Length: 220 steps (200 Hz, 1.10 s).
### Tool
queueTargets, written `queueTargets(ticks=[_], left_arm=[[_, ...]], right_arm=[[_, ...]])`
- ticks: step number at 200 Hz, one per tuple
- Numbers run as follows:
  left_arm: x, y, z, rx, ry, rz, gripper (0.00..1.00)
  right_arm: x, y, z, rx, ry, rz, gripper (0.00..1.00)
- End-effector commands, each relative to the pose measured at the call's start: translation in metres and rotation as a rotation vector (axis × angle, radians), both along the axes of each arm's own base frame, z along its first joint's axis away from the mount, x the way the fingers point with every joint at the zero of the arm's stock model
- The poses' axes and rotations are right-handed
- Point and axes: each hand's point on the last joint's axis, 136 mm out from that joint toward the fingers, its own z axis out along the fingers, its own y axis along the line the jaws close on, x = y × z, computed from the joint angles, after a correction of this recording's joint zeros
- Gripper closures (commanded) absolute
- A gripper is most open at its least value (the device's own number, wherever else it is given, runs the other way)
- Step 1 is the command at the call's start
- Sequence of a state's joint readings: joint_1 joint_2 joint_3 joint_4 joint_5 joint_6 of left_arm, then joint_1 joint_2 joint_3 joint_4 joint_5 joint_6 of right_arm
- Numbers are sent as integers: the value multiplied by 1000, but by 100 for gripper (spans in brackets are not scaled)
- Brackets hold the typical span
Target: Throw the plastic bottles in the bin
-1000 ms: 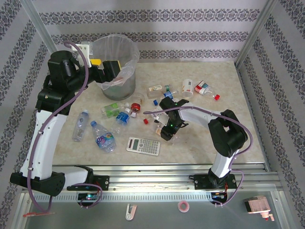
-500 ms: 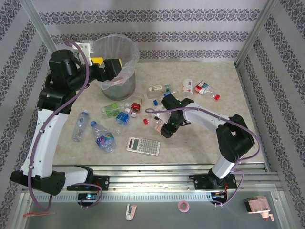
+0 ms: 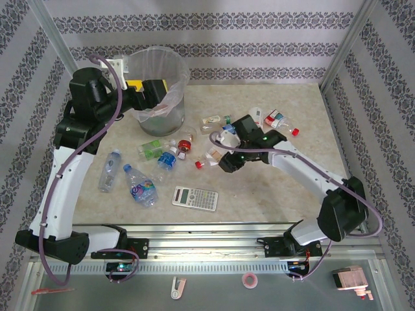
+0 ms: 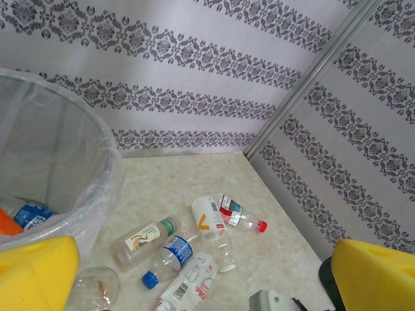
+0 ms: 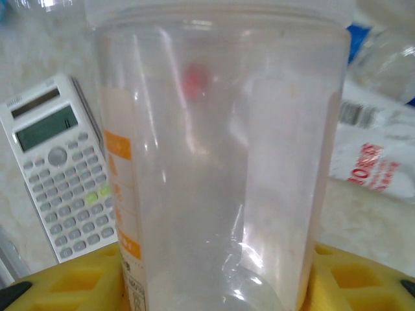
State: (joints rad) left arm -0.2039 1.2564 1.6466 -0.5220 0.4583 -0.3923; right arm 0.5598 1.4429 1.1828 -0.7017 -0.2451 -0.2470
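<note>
Bottles (image 3: 140,187) lie scattered on the table (image 3: 272,194) near the bin (image 3: 162,116). We see our right gripper (image 5: 214,295) pinching one clear, orange-labelled bottle (image 5: 220,162) near the calculator (image 5: 58,168). Our left gripper (image 4: 207,285) hangs spread wide beside the bin's rim.

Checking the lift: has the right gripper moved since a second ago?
Yes. The right gripper, holding a bottle, moved away from the calculator, farther up the frame.
</note>
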Motion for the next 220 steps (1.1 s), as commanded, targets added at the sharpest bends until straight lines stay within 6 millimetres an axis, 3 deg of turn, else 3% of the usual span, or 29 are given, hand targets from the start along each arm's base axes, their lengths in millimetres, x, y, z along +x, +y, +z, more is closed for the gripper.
queueTargets(ticks=[1, 42, 106, 160, 220], left_arm=[[5, -13, -1, -62, 7, -34, 0], [12, -50, -29, -57, 89, -90, 0], [18, -118, -57, -79, 163, -213, 0], [24, -143, -70, -116, 207, -249, 0], [24, -164, -78, -160, 240, -304, 1]], right_arm=[[15, 3, 41, 98, -110, -48, 62], [30, -4, 78, 166, -210, -124, 62], [38, -5, 109, 265, -278, -190, 65], [34, 2, 134, 372, -304, -188, 65], [29, 9, 142, 434, -283, -169, 65]])
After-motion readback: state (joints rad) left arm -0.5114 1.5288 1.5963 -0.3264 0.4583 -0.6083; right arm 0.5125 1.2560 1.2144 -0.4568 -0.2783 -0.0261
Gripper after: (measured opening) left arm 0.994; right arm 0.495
